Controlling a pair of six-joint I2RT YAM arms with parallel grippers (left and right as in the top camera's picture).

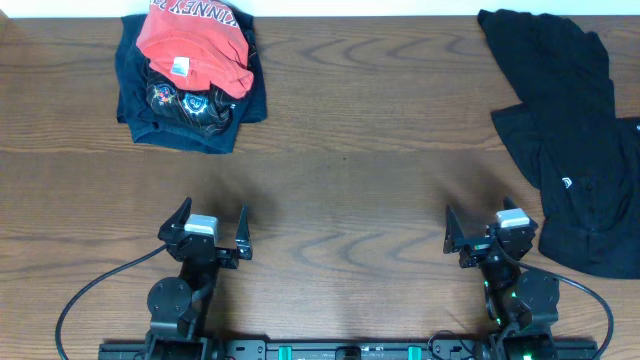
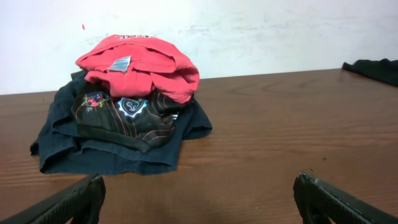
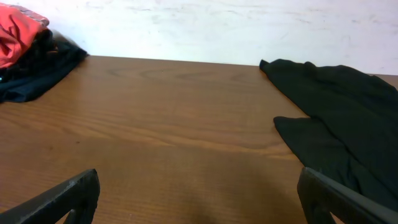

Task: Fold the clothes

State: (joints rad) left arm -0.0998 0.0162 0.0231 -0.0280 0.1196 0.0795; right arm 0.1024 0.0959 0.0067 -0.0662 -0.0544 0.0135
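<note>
Your left gripper [image 1: 214, 210] is raised near the front edge of the wooden table [image 1: 360, 150], jaws spread wide and holding nothing; in its wrist view the two dark fingertips [image 2: 62, 202] frame bare wood. Your right gripper [image 1: 480, 215] sits at the same depth on the right side, also released and empty, its fingertips [image 3: 56, 199] wide apart over bare tabletop. The black garment [image 1: 575, 130] lies unfolded and rumpled along the right side of the table, running from the far right corner down toward the front. Its near edge lies just beside the right gripper's outer side, with a small white logo [image 1: 566, 183] showing on the fabric to the right of and beyond that gripper. From the right wrist, the garment [image 3: 348, 118] fills the right half of the view, ahead and to the right of the fingers. It lies well apart from the left gripper. Ahead of the left gripper, at the far left, a red shirt [image 1: 195, 40] rests on a navy shirt [image 1: 190, 110] with a colourful print.
</note>
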